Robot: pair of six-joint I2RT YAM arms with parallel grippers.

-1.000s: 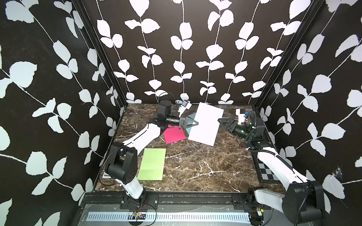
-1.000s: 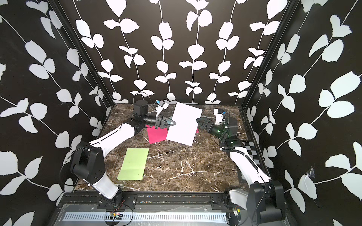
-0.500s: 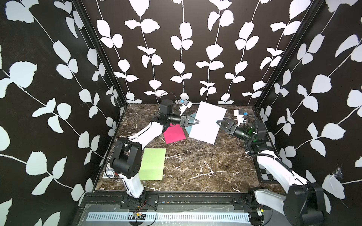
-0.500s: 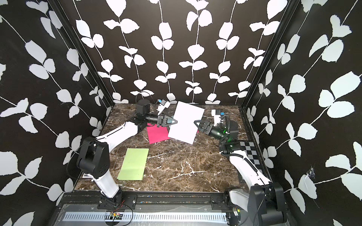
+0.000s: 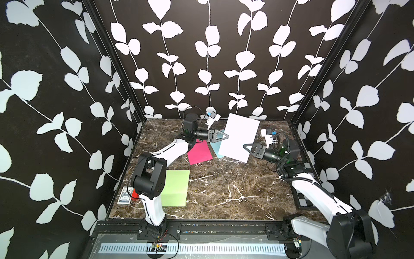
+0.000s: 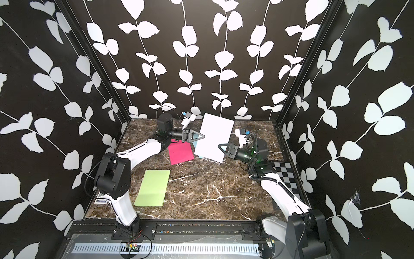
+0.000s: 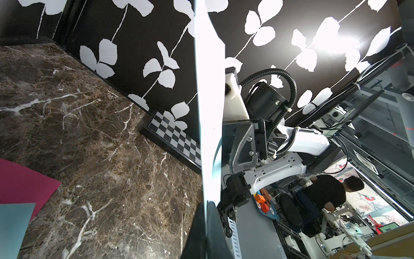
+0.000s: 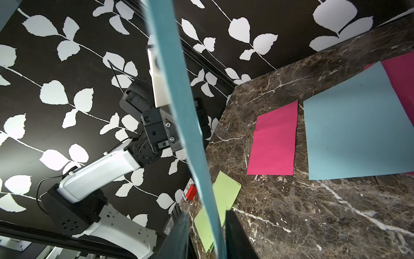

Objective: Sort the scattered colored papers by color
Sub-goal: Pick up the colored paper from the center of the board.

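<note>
A colored paper [image 5: 238, 136] [image 6: 214, 136] hangs tilted above the back of the table, its pale back up. Its underside is blue in the right wrist view [image 8: 179, 89]. My left gripper [image 5: 226, 136] [image 7: 207, 215] is shut on its left edge. At the opposite edge my right gripper [image 5: 244, 145] [image 8: 207, 215] straddles the sheet, with a gap still showing beside the paper. Flat on the table lie a magenta-pink sheet [image 5: 199, 153] [image 8: 274, 143], a pale blue sheet [image 5: 216, 145] [image 8: 349, 134] over another pink one [image 8: 401, 76], and a green stack [image 5: 175, 187] [image 6: 153, 187].
A black-and-white checkerboard panel [image 5: 302, 199] [image 7: 174, 136] lies along the table's right edge under my right arm. A small patterned card box with a red block [image 5: 126, 195] sits at the front left corner. Dark leaf-patterned walls close in three sides.
My right gripper has moved left onto the raised sheet's edge, and its jaws have narrowed around it. The left gripper still holds the sheet in about the same place.
</note>
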